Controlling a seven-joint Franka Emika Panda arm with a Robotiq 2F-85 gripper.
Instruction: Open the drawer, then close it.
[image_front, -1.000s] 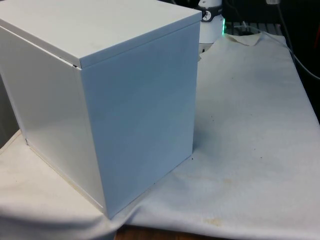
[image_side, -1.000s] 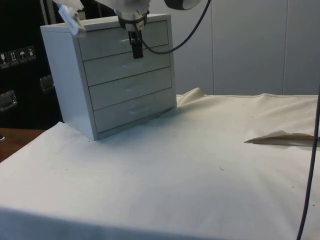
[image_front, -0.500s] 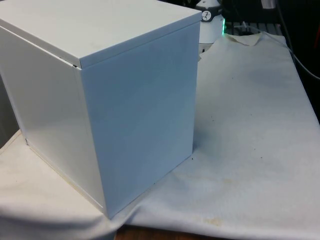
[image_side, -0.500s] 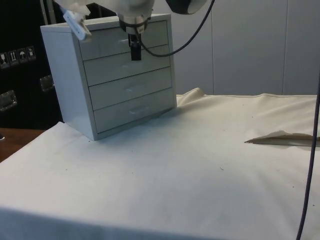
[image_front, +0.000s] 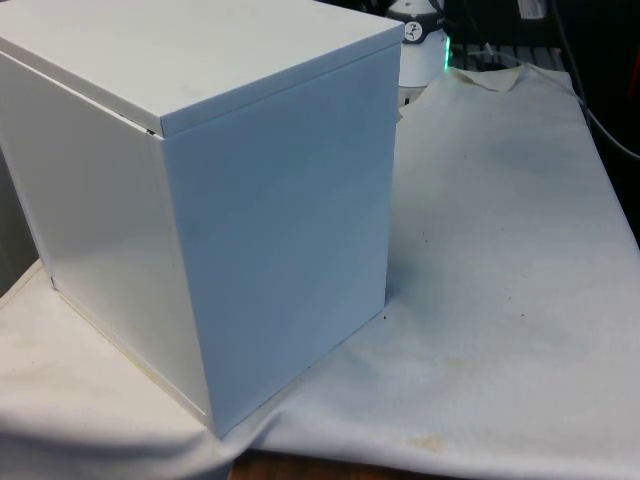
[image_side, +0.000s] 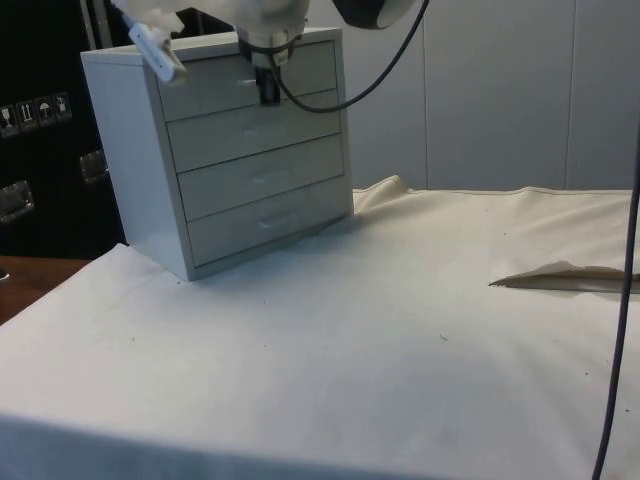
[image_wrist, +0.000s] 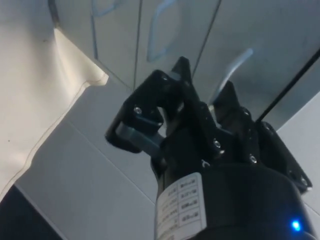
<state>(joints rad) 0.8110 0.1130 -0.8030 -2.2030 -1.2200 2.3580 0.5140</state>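
Wrist view puts the hand (image_wrist: 205, 100) right up against the drawer fronts, its two black fingers (image_wrist: 165, 97) parted a little, with a pale bar handle (image_wrist: 231, 70) showing between and just past them; whether the pads already touch the handle cannot be told, so the hand reads as spread around it, not pinching. In the side view the hand (image_side: 268, 92) hangs in front of the top drawer (image_side: 250, 80) of a small white chest of drawers (image_side: 230, 150), near the seam with the second drawer. All four drawers look flush and shut. The chest stands at the far corner of the cloth-covered counter (image_side: 400, 340), with dark cabinets behind it; in the front view the chest (image_front: 200, 200) turns its plain back and side to the camera. By judgement, the drawer is still to be opened. The chest looks rigid, smooth and fairly light, so a hard tug might drag the whole box across the cloth instead of sliding the drawer. The handle is thin, stiff and slick, and the best hold is at its middle, pulled straight out along the drawer's run. A creased fold (image_side: 560, 277) lies in the cloth well apart from the chest.
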